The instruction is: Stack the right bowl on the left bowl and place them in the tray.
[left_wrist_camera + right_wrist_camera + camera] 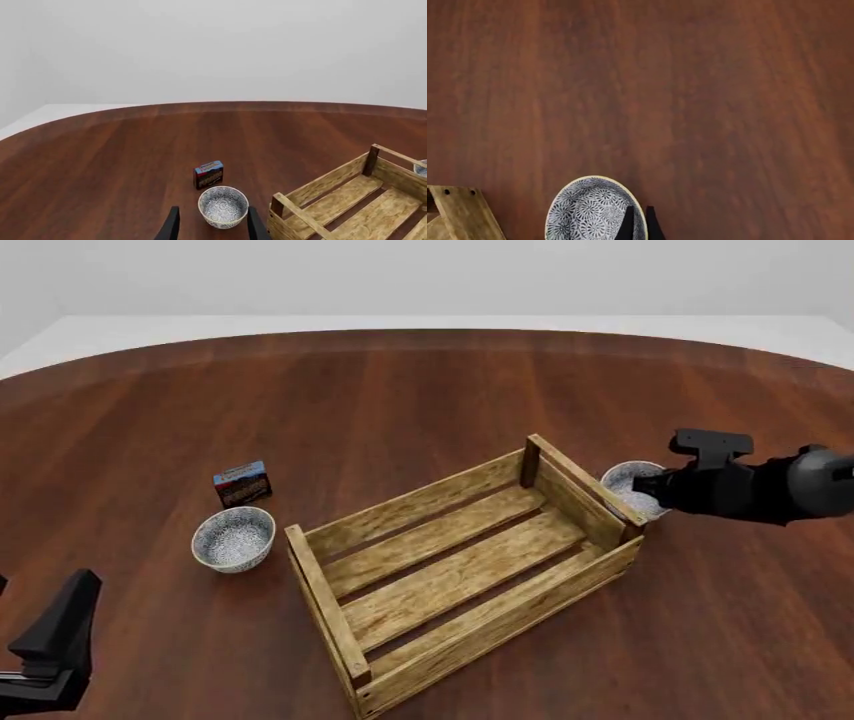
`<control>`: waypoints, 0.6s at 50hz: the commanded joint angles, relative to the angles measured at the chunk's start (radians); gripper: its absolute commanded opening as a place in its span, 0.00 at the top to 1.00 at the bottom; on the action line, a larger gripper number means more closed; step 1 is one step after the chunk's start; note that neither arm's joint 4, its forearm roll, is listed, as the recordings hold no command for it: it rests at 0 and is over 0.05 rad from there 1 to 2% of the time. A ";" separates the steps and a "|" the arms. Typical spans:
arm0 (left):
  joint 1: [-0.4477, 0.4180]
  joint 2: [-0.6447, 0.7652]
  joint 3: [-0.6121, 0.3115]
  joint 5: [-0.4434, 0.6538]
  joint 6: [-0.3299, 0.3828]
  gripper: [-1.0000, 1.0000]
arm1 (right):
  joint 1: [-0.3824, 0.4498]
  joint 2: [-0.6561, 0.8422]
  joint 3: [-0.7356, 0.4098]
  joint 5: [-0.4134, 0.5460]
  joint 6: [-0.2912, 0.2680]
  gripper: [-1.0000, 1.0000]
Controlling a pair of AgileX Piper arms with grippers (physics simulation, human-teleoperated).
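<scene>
Trouble is most likely at the right bowl [630, 489], a small blue-and-white patterned ceramic bowl standing on the dark reddish-brown wooden table [400, 400] just beside the far right corner post of the tray [461, 585], the large light-wood slatted crate. The right gripper [638, 224] has its two black fingers pinched narrowly over this bowl's rim, one inside and one outside, apparently gripping the wall; such a thin edge hold could let the bowl swing, slip, or clip the crate's post on lifting. The left bowl [234, 537], of the same pattern, stands near the tray's left end, just in front of a small red-blue box [242, 483]. The left gripper [209, 225] hangs wide open, aimed toward that bowl without touching it. Both bowls and the tray hold nothing.
</scene>
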 commanded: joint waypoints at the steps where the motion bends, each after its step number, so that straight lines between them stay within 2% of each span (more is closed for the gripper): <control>1: -0.001 -0.004 -0.002 0.004 -0.004 0.00 | -0.021 -0.102 0.045 0.000 -0.020 1.00; 23: 0.001 -0.005 -0.007 0.008 -0.004 0.00 | -0.018 -0.380 0.137 -0.010 -0.005 1.00; 30: 0.000 0.000 -0.014 0.008 -0.001 0.00 | 0.019 -0.503 0.175 -0.019 0.026 1.00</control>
